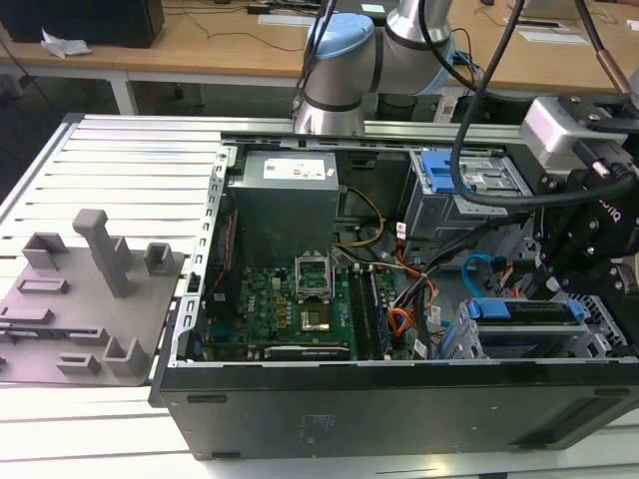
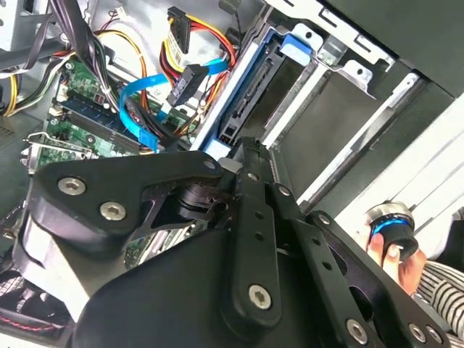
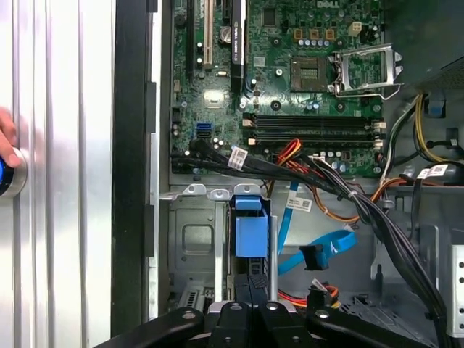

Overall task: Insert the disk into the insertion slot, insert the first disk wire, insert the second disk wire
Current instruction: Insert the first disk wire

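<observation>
The disk (image 1: 524, 309) sits in the insertion slot (image 1: 599, 334) at the near corner of the open computer case (image 1: 399, 399), on the exterior view's right, beside the looping second disk wire (image 1: 477, 271). The hand (image 3: 250, 313) hovers just over it; its fingers are shut. The case rests on a slotted metal worktop (image 1: 130, 170), with wooden desks (image 1: 200, 40) far behind.

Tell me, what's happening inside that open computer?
A robot arm's black gripper is down at the silver-grey hard drive in its bright blue plastic carrier, which sits at least partly in the low silver metal drive cage of the open computer. The thin light-blue flat cable lies beside it, its dark plug end free.
</observation>
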